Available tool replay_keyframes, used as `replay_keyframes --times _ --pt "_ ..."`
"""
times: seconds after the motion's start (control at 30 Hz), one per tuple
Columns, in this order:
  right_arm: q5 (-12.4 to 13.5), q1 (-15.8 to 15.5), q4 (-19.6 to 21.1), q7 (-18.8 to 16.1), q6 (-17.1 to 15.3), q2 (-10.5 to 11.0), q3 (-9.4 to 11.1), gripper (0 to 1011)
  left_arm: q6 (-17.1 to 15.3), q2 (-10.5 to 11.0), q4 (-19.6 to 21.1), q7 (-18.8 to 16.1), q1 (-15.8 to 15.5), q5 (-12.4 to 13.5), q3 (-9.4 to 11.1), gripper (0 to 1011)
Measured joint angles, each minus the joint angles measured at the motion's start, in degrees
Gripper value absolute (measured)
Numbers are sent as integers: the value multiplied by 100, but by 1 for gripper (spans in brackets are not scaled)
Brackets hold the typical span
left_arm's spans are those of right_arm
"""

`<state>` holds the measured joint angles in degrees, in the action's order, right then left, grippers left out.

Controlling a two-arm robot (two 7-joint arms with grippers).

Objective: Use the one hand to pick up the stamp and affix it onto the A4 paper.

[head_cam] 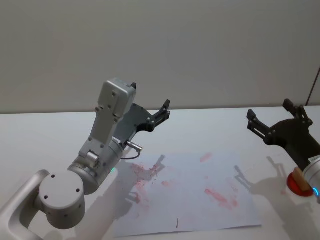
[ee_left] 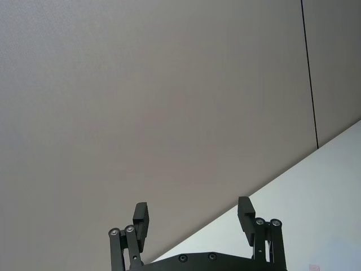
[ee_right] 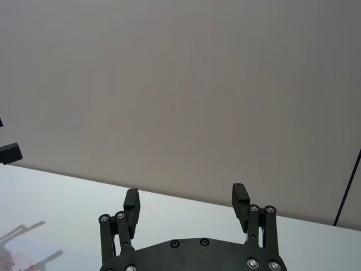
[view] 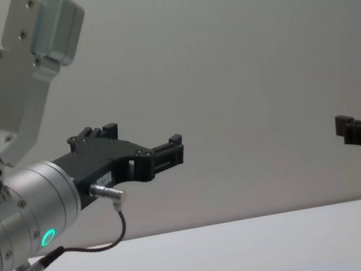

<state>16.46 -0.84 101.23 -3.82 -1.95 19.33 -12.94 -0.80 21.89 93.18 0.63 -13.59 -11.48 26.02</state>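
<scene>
Pink-smudged A4 paper [head_cam: 195, 207] lies flat, red stamp [head_cam: 298, 183] off its right edge.

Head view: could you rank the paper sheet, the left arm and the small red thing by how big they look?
1. A4 paper and left arm: look alike; the arm sits nearer the camera, so unranked.
2. Red stamp, partly hidden: smallest.
</scene>
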Motion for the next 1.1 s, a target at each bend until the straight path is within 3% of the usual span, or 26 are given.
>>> replay_keyframes --times 0.77,1.1 --pt "0 -33 14 18 -8 25 13 1003 0 0 0 0 0 0 0 1001" --pt "86 -428 298 383 -153 312 188 1003 0 0 0 0 0 0 0 1001"
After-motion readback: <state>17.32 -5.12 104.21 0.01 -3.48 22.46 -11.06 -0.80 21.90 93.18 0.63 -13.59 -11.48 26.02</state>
